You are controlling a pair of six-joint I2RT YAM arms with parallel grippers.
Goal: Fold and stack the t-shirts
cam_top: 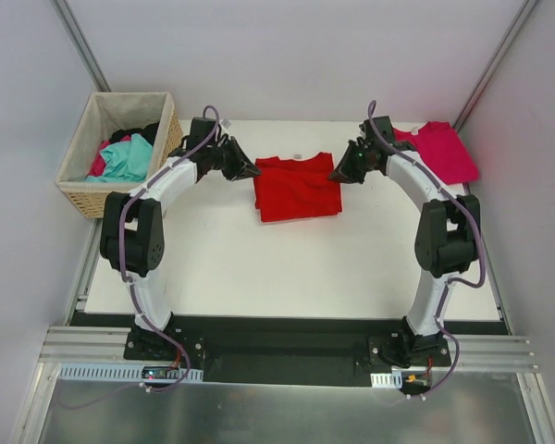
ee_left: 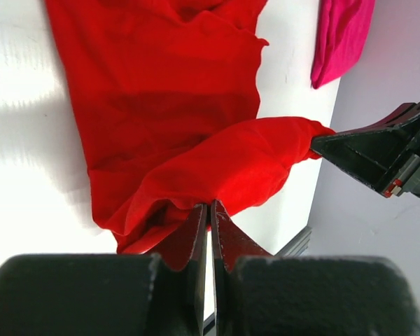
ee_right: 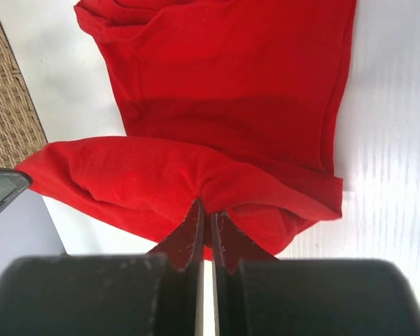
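**A:** Where is the red shirt (cam_top: 296, 190)?

**B:** It lies partly folded in the far middle of the table (cam_top: 259, 268), between the two arms. A band of its cloth is raised off the rest and stretched from one gripper to the other.

**A:** Who has hold of it?

**B:** Both do. The left gripper (ee_left: 208, 218) is clamped on the band's left end, its fingers pressed together with red cloth between them. The right gripper (ee_right: 207, 218) pinches the right end in the same way.

**A:** And the pink shirt (cam_top: 441, 151)?

**B:** It lies at the table's far right corner, just behind the right wrist and apart from the red one.

**A:** What else is around?

**B:** A wicker basket (cam_top: 85, 196) stands at the table's far left corner, beside the left arm. Clothes (cam_top: 129, 159) are heaped in it, teal on top, with pink and black showing around it.

**A:** Does anything block the view?

**B:** No. From above, both raised ends of the red shirt are in view, with the gripper tips pinching them. In the wrist views, each gripper's dark tip shows at the far end of the band.
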